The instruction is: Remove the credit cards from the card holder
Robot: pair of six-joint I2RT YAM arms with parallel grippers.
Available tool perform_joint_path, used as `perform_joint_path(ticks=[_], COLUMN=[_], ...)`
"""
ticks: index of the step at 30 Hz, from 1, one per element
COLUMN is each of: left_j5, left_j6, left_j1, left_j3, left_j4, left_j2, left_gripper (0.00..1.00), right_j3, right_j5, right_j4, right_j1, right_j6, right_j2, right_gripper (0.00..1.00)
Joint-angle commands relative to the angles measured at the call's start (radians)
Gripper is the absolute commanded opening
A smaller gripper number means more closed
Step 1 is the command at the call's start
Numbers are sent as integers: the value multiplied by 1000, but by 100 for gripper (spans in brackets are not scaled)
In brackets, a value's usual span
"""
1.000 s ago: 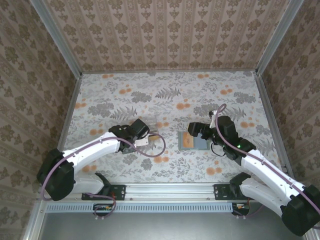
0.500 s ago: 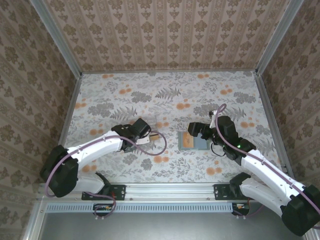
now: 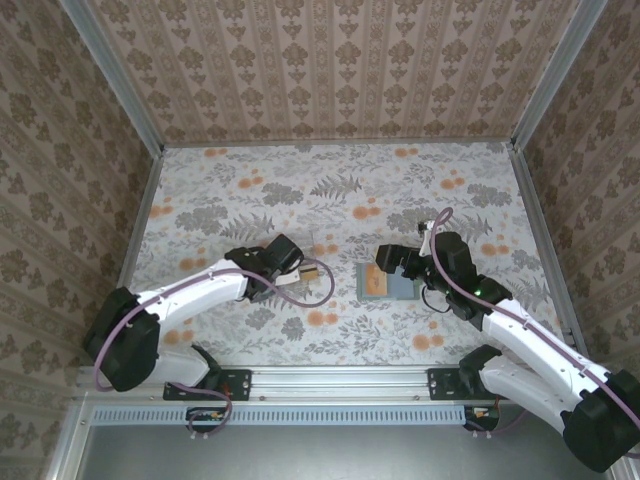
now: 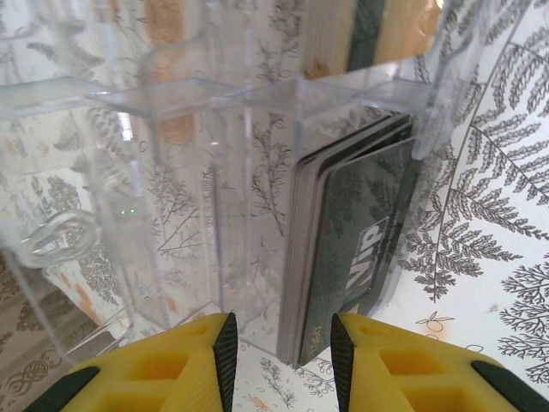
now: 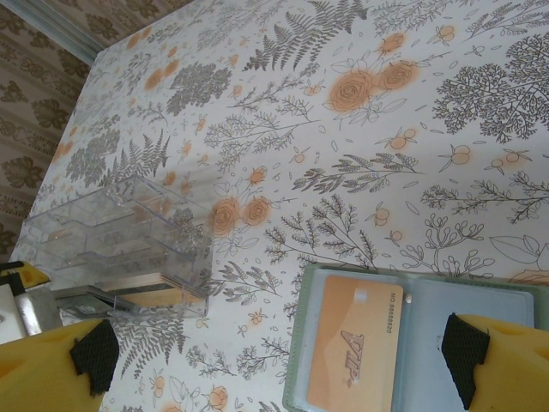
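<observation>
The card holder [image 5: 480, 330] lies open on the table, blue-grey inside with a grey-green edge. A tan-orange credit card [image 5: 356, 352] sits in its left pocket. My right gripper [image 5: 279, 360] hovers over it, open wide, with nothing between its fingers. From above, the card holder [image 3: 388, 283] lies just under the right gripper [image 3: 395, 262]. My left gripper [image 4: 283, 365] is open at the clear plastic case [image 4: 197, 197]. A dark credit card [image 4: 360, 249] stands with others in the case's right compartment, its near corner between my pads without touching them. The left gripper [image 3: 300, 272] stays at the case's near side.
The clear case [image 3: 312, 268] stands left of the card holder, a tan card with a dark stripe [image 4: 369, 34] behind its far wall. The floral table [image 3: 330, 200] is walled on three sides. Both arms reach in from the near edge.
My left gripper has opened from shut and let go of what it held at the clear case. It has shifted slightly toward the case. The right arm has not moved.
</observation>
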Motion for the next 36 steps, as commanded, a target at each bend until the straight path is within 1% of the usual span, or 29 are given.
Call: perform_joint_path(ticks=[1,3,6,7,8,9,11,13,16,19,21,23,25,27,28,30,33,36], left_j5=[-9,11,70,84,87,94,145,160,244,332,374,433,465,501,507,513,517,523], left_j6=[-75,-116,-193,-229,-270,-324,-415,-525,-653,-755,-802,-843,-894,-932,-955,-992,-1031,-1074], left_j1=[4,4,8,11,13,17,39,53,80,113,119,118,117,111,105,87,43,-8], left_j3=[53,75,107,114,122,131,153,164,187,144,116,100,89,75,67,59,69,77], left_j4=[-33,-33,-25,-9,5,10,18,31,28,92,136,169,192,219,233,254,272,304], left_j2=[-65,-94,-141,-158,-175,-185,-203,-216,-234,-273,-298,-313,-315,-315,-315,-309,-280,-232], left_gripper=[38,48,54,60,70,82,99,100,100,100,100,100,100,99,97,94,92,86], right_j3=[-11,-10,-11,-9,-6,-3,5,16,20,12,12,8,7,7,9,12,11,7], right_j5=[23,32,50,61,70,85,109,117,99,82,66,29,11,7,14,42,96,137], right_j4=[-11,-12,-9,-11,-15,-24,-39,-57,-67,-73,-79,-60,-42,-37,-40,-55,-96,-142], right_j1=[4,4,4,4,4,4,3,2,-2,-5,-10,-13,-13,-13,-14,-14,-16,-22], right_j6=[6,0,-10,-12,-11,-7,3,4,23,56,68,73,83,95,102,110,122,139], right_j2=[6,15,36,47,56,64,85,107,145,185,218,251,283,315,330,358,393,416], right_gripper=[100,100,100,100,100,100,100,100,99,92,80,64,47,35,32,31,30,28])
